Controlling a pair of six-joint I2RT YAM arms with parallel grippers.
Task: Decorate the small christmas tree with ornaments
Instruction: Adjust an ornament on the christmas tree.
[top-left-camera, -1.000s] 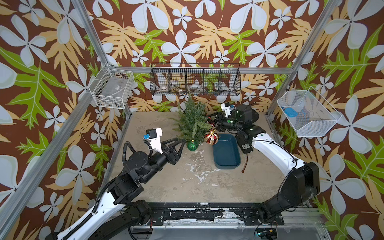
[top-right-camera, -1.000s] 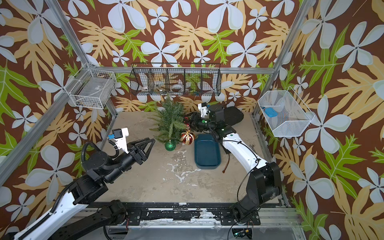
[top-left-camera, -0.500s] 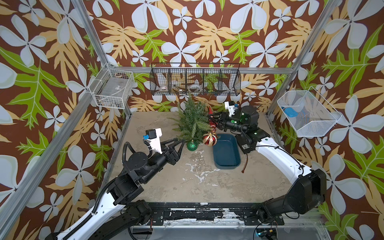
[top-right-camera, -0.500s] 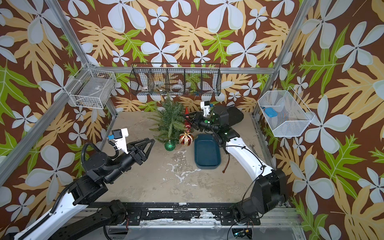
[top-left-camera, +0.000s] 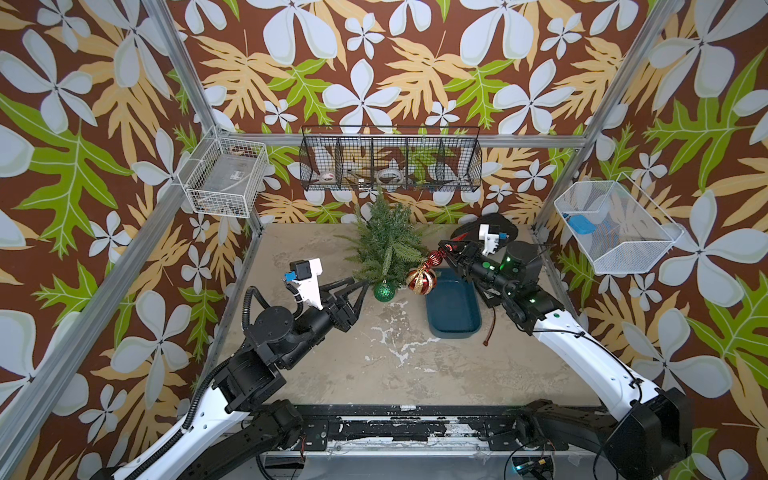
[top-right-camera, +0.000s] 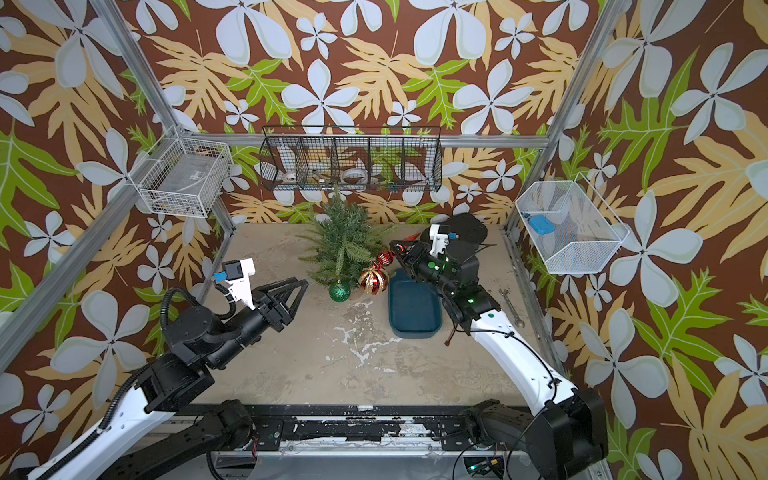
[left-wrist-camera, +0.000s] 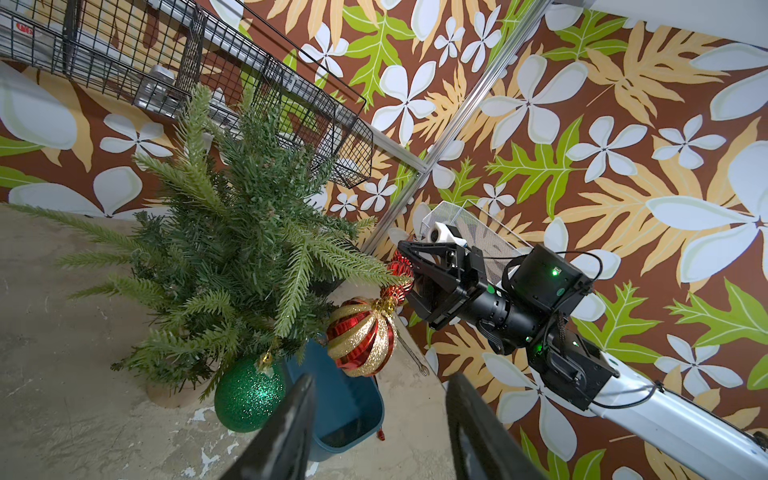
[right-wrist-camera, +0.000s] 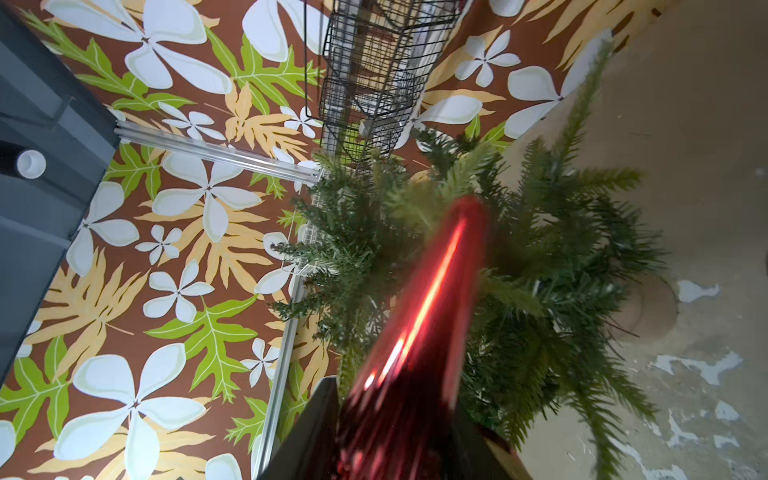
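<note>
**Red drop clamped beside the tree's right branches**

The tree (top-left-camera: 384, 245) stands at the far middle of the table (top-left-camera: 374, 365). A green ball (top-left-camera: 384, 291) and a red-and-gold ball (top-left-camera: 420, 280) hang from its low near branches. The right gripper (top-left-camera: 445, 250) is clenched on the third ornament, a slim dark red drop (top-left-camera: 435, 257), just right of the tree and above the far end of a blue tray (top-left-camera: 453, 305). The left gripper (top-left-camera: 362, 286) hovers at the tree's near left, jaws apart and empty.

The drop looks like a thin, glossy shell. It is likely light, slick and easy to crack, so a gentle squeeze across its ribbed middle suits it better than a hard pinch at the smooth tip. The branches are soft and will probably bend away under a push.

In both top views the drop shows only as a small red shape. The left wrist view gives it side-on (left-wrist-camera: 401, 268), with a jaw on either side and a branch tip touching it. The right wrist view, blurred, shows its tapered end (right-wrist-camera: 415, 332) in front of the needles, and the tree's wooden base (right-wrist-camera: 648, 307). No view shows a hanging loop clearly.
</note>
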